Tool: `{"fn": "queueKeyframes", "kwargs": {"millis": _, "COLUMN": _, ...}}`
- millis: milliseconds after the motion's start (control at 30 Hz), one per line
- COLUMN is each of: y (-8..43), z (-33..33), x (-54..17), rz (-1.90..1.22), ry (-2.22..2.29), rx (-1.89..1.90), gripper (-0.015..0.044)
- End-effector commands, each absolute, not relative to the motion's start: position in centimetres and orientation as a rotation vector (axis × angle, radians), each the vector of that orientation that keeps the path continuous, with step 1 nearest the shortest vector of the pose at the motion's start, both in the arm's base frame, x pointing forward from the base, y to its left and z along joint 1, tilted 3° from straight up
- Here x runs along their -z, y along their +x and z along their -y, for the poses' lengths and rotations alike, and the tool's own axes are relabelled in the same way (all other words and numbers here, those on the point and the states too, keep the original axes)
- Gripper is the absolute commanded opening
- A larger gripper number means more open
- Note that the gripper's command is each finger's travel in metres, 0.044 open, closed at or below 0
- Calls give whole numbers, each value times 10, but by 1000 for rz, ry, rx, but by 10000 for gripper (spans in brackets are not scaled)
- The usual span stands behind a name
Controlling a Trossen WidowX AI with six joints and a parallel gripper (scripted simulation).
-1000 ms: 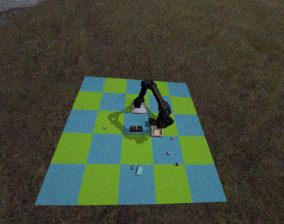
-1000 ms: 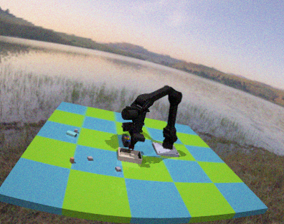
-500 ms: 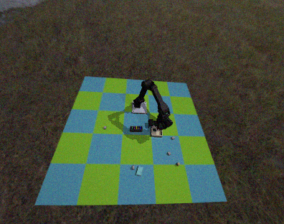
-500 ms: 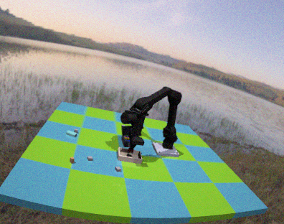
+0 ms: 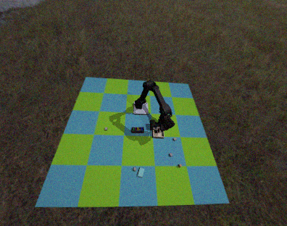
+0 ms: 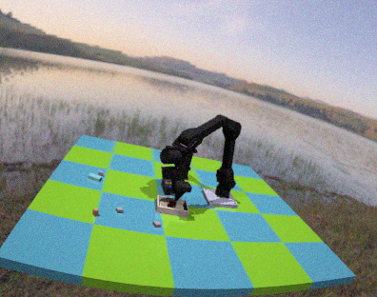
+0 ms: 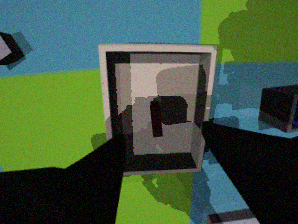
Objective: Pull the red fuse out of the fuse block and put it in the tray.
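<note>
The gripper (image 7: pixel 159 150) stands open and empty; the red fuse (image 7: pixel 156 117), small, light and rigid, lies in the tray (image 7: pixel 108 95).

In the wrist view, the fuse block (image 7: pixel 280 107) is cut off by the right edge, only a bit of a blue fuse in sight. A small grey block (image 7: pixel 7 48) is cropped at the left edge. Both gripper fingers run off the bottom edge (only dark shapes show). From the top view, the tray (image 5: pixel 159 134) is partly covered by the arm, and its contents are too small to tell.
</note>
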State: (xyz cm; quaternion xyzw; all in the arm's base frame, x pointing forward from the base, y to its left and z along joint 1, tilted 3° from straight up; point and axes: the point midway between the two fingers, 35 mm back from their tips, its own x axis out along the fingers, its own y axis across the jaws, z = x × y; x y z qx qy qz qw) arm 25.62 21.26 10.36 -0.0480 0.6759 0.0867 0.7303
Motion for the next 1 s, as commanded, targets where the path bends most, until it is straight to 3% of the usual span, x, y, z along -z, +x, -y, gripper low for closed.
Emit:
{"fn": "queueKeyframes", "kwargs": {"millis": 0, "y": 255, "z": -211, "x": -129, "rz": -1485, "ry": -104, "rx": -188, "gripper": 330}}
{"fn": "queueKeyframes", "kwargs": {"millis": 967, "y": 254, "z": -211, "x": -136, "rz": -1485, "ry": -104, "rx": -192, "gripper": 330}}
